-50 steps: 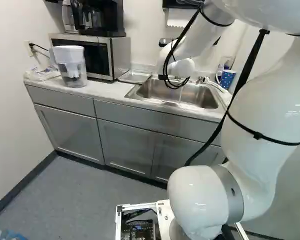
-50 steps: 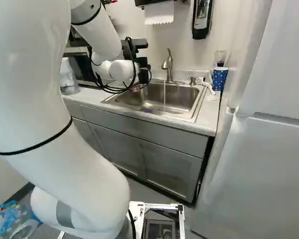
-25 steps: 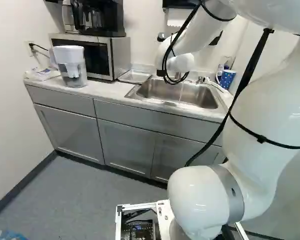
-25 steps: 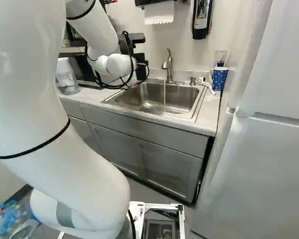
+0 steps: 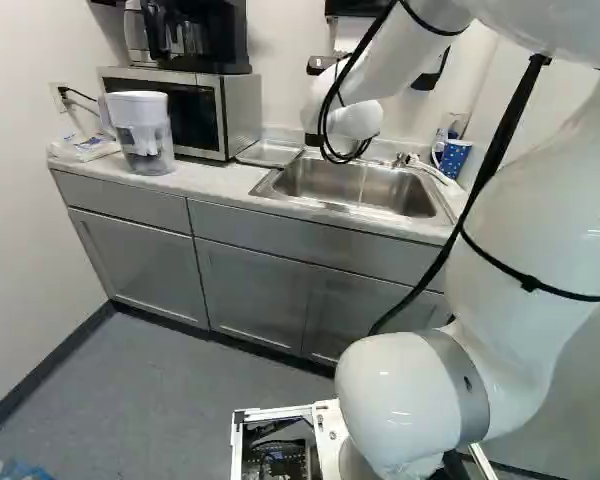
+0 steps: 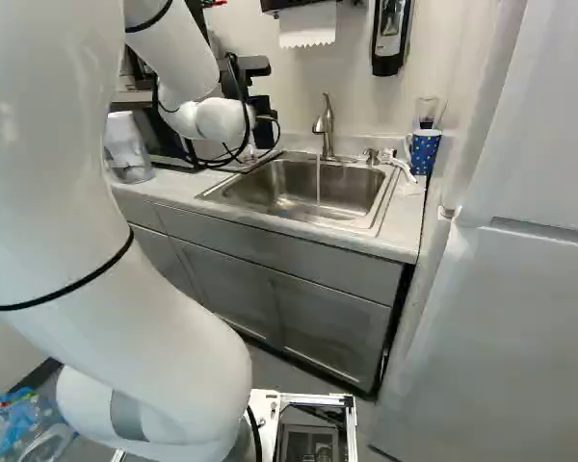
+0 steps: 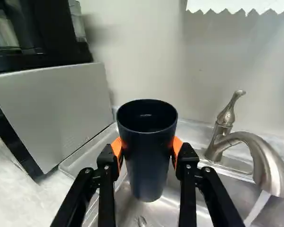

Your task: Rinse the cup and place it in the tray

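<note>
- The gripper (image 7: 147,147) is clenched on the dark cup (image 7: 148,177), one orange pad pressed to each side of its wall.
- The cup stands about upright in that hold, mouth up; how wet it is inside cannot be told.
- Taking twelve o'clock as straight ahead of the gripper, the faucet (image 7: 227,118) is at about two o'clock, with water (image 7: 257,208) running from its spout, well apart from the cup.
- The metal tray (image 7: 87,152) lies at about eleven o'clock, between the microwave (image 7: 52,113) at ten and the sink (image 6: 378,219). Part of it is hidden behind the cup and fingers.
- Done so far, as I judge it: the cup is in hand, and the rinse is probably finished, since the cup is out of the stream and near the tray. These views alone do not prove the washing.
- Left to do: bring the cup over the tray, set it down and let go. It is not in the tray yet. The tap is also on, though the task does not ask for it to be shut.
- The next move likely calls for a small shift toward ten or eleven o'clock, then a gentle lowering.
- Risks: a wet wall could slip between the pads, the base could catch the tray's rim and tip, or the fingers could knock the microwave.
</note>
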Robot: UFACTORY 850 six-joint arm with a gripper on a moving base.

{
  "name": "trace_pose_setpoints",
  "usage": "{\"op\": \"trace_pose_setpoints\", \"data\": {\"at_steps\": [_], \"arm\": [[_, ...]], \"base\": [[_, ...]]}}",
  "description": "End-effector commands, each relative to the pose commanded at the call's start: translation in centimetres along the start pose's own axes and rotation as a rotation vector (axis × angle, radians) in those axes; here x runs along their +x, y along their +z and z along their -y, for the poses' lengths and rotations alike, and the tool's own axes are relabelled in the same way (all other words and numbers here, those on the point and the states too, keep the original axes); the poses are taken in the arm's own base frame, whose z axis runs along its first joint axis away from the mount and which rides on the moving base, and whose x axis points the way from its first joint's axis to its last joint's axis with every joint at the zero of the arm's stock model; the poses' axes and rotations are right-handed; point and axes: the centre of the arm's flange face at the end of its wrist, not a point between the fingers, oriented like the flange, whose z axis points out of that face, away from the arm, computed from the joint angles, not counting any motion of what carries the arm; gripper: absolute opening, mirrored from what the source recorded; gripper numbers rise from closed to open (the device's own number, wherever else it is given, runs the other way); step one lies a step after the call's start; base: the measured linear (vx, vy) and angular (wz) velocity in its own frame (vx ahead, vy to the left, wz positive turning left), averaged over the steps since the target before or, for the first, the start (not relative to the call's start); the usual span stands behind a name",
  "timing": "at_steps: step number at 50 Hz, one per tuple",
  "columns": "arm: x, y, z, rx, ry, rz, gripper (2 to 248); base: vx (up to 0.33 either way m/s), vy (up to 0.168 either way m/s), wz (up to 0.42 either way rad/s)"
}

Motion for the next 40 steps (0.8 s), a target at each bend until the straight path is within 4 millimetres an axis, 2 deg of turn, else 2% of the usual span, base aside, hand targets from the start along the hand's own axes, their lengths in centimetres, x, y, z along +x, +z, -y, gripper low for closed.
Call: {"op": "trace_pose_setpoints", "data": {"at_steps": [40], "arm": [[0.01, 0.06, 0.19, 0.004, 0.378, 0.001, 122]], "base": [[0.000, 0.000, 0.000]]}}
